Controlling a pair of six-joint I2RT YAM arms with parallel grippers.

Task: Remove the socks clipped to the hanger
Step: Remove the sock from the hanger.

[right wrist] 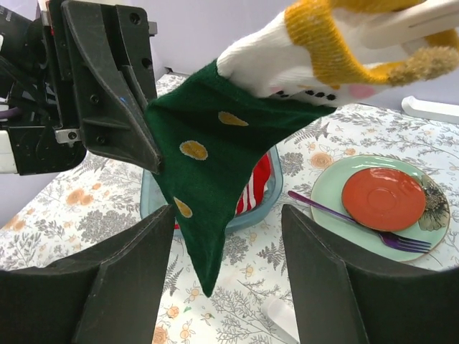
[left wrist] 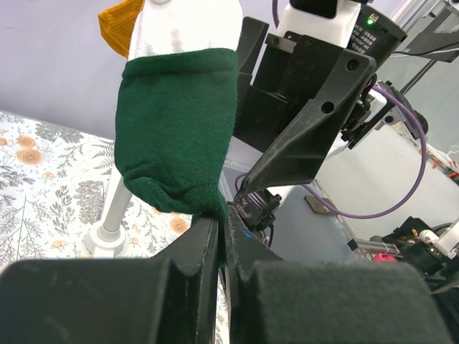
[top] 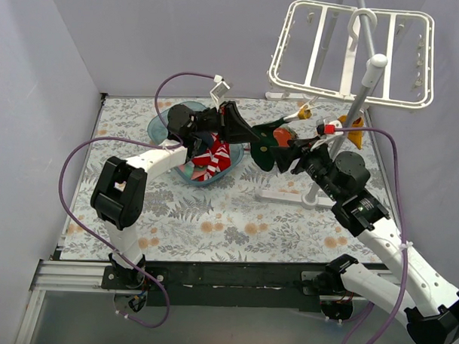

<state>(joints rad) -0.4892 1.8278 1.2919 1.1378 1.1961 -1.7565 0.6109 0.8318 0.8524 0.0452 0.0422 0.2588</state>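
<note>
Green sock [left wrist: 179,136] looks matt knit, hanger [top: 322,47] smooth plastic.

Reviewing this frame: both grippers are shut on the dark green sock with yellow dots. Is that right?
Not quite. Only the left gripper is shut on the dark green sock, pinching its edge. The right gripper is open, and the sock's tip shows in the gap between its fingers. The right wrist view shows this.

Dark green sock [right wrist: 215,179], yellow dots
</note>
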